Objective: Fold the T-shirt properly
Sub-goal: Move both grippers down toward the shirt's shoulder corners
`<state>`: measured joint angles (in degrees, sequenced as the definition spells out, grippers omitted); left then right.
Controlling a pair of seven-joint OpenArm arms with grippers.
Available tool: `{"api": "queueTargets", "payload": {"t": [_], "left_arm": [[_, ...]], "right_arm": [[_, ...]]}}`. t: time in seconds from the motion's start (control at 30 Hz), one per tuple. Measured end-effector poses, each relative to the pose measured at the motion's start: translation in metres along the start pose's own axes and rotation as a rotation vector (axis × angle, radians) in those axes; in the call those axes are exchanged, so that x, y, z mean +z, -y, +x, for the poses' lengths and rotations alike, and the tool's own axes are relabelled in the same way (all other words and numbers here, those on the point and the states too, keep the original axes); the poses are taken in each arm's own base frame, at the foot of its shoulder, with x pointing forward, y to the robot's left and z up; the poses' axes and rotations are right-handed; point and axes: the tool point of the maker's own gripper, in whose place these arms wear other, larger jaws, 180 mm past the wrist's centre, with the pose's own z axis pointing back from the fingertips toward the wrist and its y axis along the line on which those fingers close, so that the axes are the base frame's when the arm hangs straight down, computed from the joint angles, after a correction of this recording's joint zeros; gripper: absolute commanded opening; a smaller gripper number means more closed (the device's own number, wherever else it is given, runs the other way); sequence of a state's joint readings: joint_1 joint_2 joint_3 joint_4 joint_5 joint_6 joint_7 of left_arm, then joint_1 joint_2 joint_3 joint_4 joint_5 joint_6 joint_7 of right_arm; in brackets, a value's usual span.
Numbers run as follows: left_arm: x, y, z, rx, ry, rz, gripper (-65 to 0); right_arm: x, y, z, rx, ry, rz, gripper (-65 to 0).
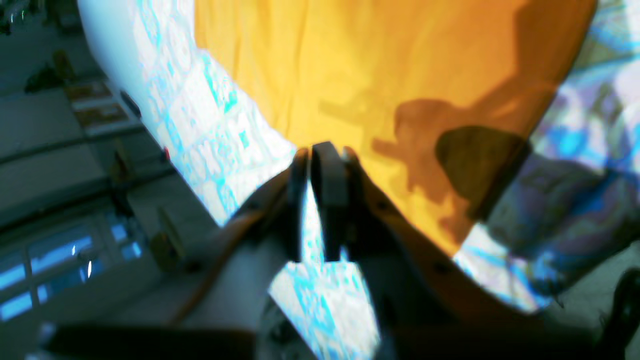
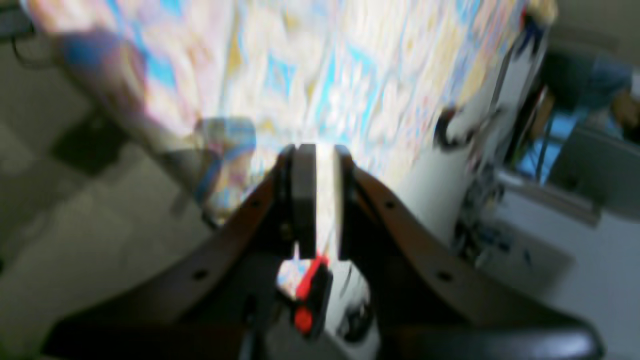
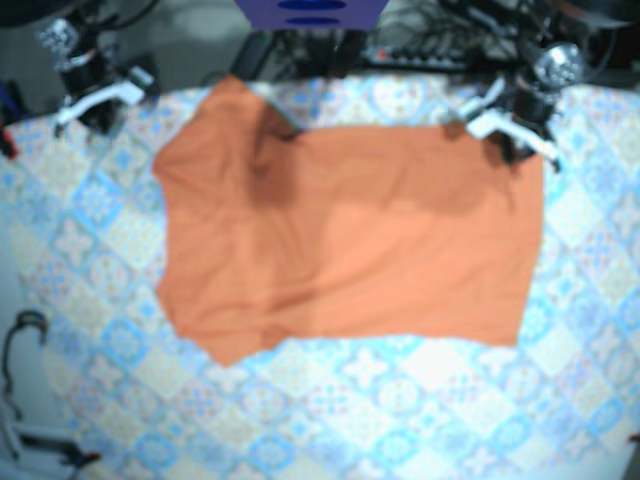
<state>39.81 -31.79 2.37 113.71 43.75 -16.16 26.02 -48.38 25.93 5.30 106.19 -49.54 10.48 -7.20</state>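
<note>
Cloth fills the left wrist view: the T-shirt (image 1: 325, 65), orange, lying flat on the patterned tablecloth (image 1: 210, 125). The left gripper (image 1: 322, 150) has its tips well above the shirt's edge. The jaws are drawn almost together with only a slit between them, and no fabric is pinched.

Right wrist view, badly smeared: the right gripper (image 2: 320, 150) is over bare tablecloth, its jaws parted a little with the pattern showing through the gap. It holds nothing, and no shirt is in view.

Base view: the shirt is spread mid-table, nearer the edge where the arms stand. The left gripper is above the hem corner by that edge. The right gripper is near the table's other corner on that side, apart from the sleeve.

Judgement: the fabric looks thin, limp and light, so it will likely drape and drag. Best taken at corners, hem and shoulder seam, both lifted together.
</note>
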Motion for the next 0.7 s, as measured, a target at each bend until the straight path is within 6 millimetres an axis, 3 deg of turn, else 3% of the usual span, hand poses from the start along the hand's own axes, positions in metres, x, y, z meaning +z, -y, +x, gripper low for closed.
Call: {"api": "queueTargets", "payload": {"t": [0.1, 0.4, 0.5, 0.57, 0.7], "left_arm": [[0.000, -0.002, 0.001, -0.015, 0.001, 0.010, -50.3], [0.000, -0.002, 0.001, -0.015, 0.002, 0.009, -50.4], [0.000, -0.002, 0.001, -0.013, 0.003, 0.010, -50.4], [0.000, -0.002, 0.001, -0.015, 0.002, 0.009, -50.4], [0.000, 0.002, 0.006, 0.022, 0.004, 0.009, -50.4]], "right_arm": [[0.000, 0.000, 0.009, 0.003, 0.051, 0.001, -59.1], [0.007, 0.004, 0.059, 0.028, 0.332, -0.010, -59.1], [0.008, -0.002, 0.062, 0.159, 0.372, 0.013, -59.1], [0.006, -0.006, 0.061, 0.186, 0.375, 0.026, -59.1], [-0.003, -0.005, 0.088, 0.181, 0.451, 0.014, -59.0]]}}
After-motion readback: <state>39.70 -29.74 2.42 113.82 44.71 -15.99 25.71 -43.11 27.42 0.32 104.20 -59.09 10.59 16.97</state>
